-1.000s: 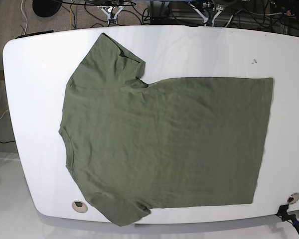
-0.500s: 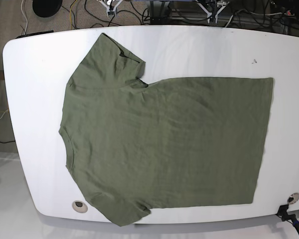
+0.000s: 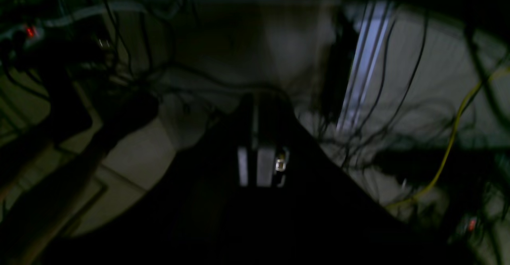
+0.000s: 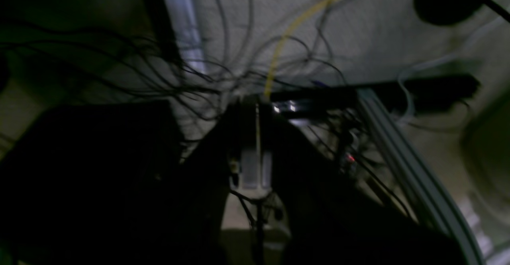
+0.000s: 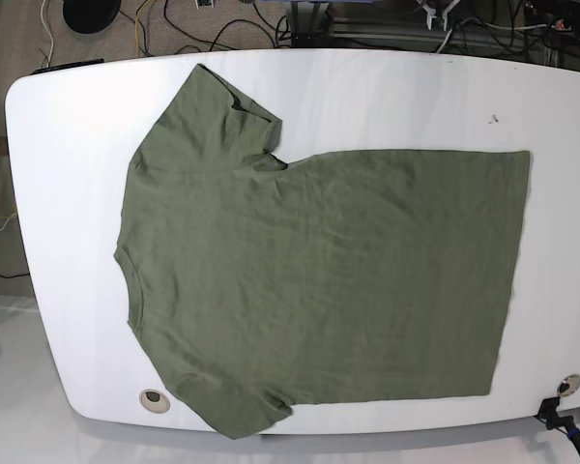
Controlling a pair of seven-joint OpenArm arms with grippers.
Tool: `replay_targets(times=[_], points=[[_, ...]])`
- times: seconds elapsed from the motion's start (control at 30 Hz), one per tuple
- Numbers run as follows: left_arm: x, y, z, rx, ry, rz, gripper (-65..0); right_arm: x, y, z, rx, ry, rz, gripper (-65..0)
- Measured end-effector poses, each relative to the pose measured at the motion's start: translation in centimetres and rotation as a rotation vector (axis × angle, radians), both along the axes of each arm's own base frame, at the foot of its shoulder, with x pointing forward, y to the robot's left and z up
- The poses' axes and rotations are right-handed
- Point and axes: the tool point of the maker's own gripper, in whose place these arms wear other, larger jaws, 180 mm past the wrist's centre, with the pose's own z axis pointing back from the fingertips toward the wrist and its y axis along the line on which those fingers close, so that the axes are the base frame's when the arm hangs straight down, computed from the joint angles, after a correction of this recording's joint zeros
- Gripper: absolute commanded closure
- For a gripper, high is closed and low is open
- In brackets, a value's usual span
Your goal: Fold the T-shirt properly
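The T-shirt (image 5: 319, 280) is lying flat and open on the white table (image 5: 68, 135). No fold is showing yet. Both grippers are looking pressed closed, holding nothing.

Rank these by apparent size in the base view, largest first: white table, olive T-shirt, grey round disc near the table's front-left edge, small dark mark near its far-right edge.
1. white table
2. T-shirt
3. grey round disc
4. dark mark
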Motion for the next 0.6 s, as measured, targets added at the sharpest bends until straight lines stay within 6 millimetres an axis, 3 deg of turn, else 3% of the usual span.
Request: replay_targets(times=[0.03, 0.1, 0.2, 0.27, 0.3, 0.4, 0.47, 0.53, 0.6], points=[[0.8, 0.4, 0.4, 0.006, -0.052, 0.002, -1.4, 0.0, -0.4, 0.0, -0.005, -0.005, 0.012, 0.0], [-0.2, 0.8, 0.8, 0.012, -0.048, 0.011, -1.4, -0.6, -2.4, 0.2, -0.03, 0.009, 0.033, 0.0], [0.7, 1.0, 1.7, 0.001, -0.117, 0.027, -1.0, -1.6, -7.4, 0.9, -0.119, 0.032, 0.026, 0.0], [2.0, 1.0, 2.3, 0.0, -0.183, 0.027, -1.1, -1.4, -5.3, 0.7, -0.071, 0.017, -0.014, 0.0], [1.8, 1.0, 2.3, -0.004, -0.181, 0.026, -0.9, -1.7, -4.7, 0.7, -0.062, 0.016, -0.017, 0.0], [0.2, 0.7, 2.8, -0.007, -0.173, 0.007, -0.6, -4.0, -5.6, 1.5, -0.078, 0.044, -0.02, 0.0], [0.8, 0.6, 3.7, -0.013, -0.215, -0.019, -0.2, -3.6, -5.5, 1.8, -0.074, -0.002, 0.005, 0.0], [1.0, 1.0, 4.2, -0.003, -0.212, -0.028, 0.0, -4.2, -3.9, 2.1, -0.045, 0.006, 0.005, 0.0], [1.7, 0.9, 5.3, -0.004, -0.252, -0.039, 0.0, -2.6, -3.2, 2.6, -0.023, -0.077, 0.016, 0.0]])
